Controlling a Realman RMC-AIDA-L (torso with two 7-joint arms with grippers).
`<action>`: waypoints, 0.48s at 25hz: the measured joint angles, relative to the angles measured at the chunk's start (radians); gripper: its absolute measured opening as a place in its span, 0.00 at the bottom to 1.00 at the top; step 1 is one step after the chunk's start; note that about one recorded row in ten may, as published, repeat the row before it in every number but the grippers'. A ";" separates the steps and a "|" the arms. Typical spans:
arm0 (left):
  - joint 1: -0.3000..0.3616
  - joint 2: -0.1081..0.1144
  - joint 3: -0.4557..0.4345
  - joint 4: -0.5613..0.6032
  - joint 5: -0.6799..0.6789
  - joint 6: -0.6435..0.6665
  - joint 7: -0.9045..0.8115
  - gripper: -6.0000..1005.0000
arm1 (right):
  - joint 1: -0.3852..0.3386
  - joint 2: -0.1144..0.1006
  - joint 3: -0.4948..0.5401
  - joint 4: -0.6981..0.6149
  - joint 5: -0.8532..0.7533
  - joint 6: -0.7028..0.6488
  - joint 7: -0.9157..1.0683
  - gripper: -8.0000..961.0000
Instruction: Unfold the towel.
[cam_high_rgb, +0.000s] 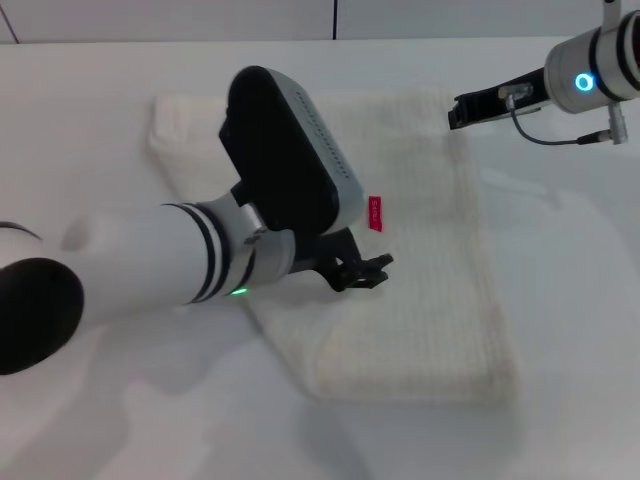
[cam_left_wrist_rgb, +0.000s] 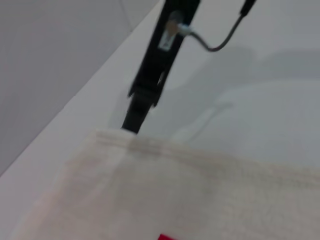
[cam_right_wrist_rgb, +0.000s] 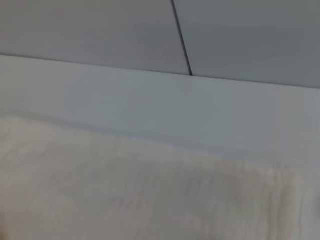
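The white ribbed towel lies folded on the white table, with its red-pink tag on top near the middle. My left arm reaches across the towel, and my left gripper hovers low over the cloth just below the tag. My right gripper is at the towel's far right corner, fingers together, tip at the edge. The left wrist view shows that gripper meeting the towel's edge, and the tag. The right wrist view shows the towel close up.
The white table extends around the towel on all sides. A grey wall stands behind the table's far edge. A cable hangs under my right wrist.
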 joint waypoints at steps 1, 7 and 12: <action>-0.008 0.000 0.004 0.010 -0.005 0.008 0.000 0.82 | 0.000 0.000 0.000 0.000 0.000 0.000 0.000 0.01; -0.066 -0.002 0.043 0.093 -0.043 0.082 -0.005 0.81 | 0.039 -0.003 -0.005 0.098 -0.002 0.038 -0.016 0.01; -0.081 -0.002 0.053 0.114 -0.051 0.106 -0.005 0.81 | 0.080 -0.002 -0.007 0.197 -0.003 0.098 -0.034 0.01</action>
